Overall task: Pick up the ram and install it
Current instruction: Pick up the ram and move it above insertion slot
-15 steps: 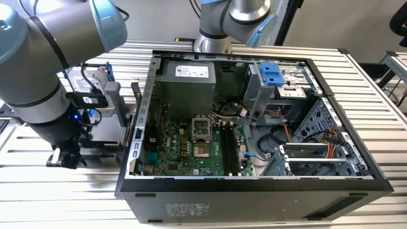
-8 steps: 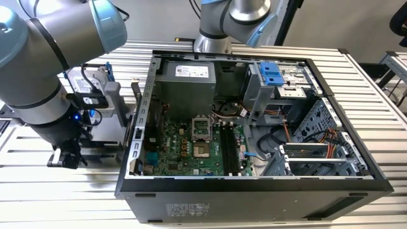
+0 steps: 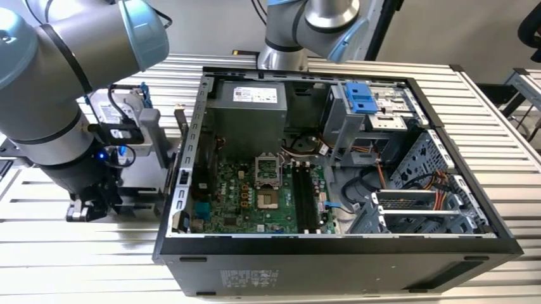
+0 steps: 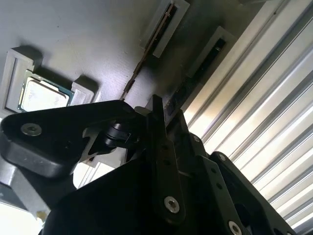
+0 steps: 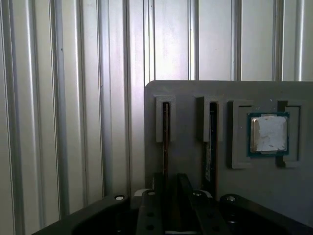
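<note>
While the exterior view looks down on a ribbed metal table [image 3: 498,114], an open computer case [image 3: 338,244] lies on it with its green motherboard [image 3: 253,196] facing up. A grey robot arm [image 3: 59,126] stands at the exterior view's left of the case. Its black claw [image 3: 89,208] hangs low there, close to the table and outside the case.

In the second wrist view, the claw's dark body takes up the lower half of the picture. Beyond it is a grey tray [image 4: 98,39] with two narrow slots side by side. The ram [image 4: 142,61] stands on edge in one slot, a thin dark strip running straight toward the tip of the claw [image 4: 156,105]. A second stick [image 4: 195,73] stands in the neighbouring slot. A square silver processor chip [image 4: 44,95] rests in its own pocket nearby.

In the first wrist view, the tray [image 5: 186,98] lies on the ribbed table [image 5: 73,98]. The ram [image 5: 166,127] is in the slot nearest the tray's edge, lined up with the middle of the claw [image 5: 168,181], and its near end runs in behind the claw. The second stick [image 5: 211,142] sits just beside it, and the chip [image 5: 269,133] is farther along. The claw is apart, not clamped on the ram.
</note>
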`<state>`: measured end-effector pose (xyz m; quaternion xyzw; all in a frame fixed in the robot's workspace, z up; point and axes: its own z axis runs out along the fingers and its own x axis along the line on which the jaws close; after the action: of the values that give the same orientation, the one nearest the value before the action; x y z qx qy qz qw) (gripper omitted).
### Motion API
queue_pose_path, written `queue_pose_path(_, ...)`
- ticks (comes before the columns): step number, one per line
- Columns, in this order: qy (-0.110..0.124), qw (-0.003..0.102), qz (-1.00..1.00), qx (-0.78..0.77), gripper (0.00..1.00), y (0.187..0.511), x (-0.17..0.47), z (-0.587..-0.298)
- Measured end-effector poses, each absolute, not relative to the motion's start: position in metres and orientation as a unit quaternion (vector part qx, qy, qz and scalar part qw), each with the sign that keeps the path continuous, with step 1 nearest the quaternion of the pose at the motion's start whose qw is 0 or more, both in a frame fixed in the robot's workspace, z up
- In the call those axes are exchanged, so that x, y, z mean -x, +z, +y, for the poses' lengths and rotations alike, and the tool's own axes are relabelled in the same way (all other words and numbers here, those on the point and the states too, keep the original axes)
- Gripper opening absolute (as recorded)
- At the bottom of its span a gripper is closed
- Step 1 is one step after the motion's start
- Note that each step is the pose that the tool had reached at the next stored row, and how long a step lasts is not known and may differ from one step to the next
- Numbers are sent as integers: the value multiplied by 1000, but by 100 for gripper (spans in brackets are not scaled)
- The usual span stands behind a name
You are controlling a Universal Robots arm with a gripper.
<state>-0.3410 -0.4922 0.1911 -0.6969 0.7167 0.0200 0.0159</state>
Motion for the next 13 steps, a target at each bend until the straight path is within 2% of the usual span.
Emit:
queue_pose_path(8,20,16,716,698,100,191,341,-492)
queue_pose_path(9,20,16,716,698,0,191,341,-492)
queue_pose_path(13,20,16,716,698,0,191,341,-492)
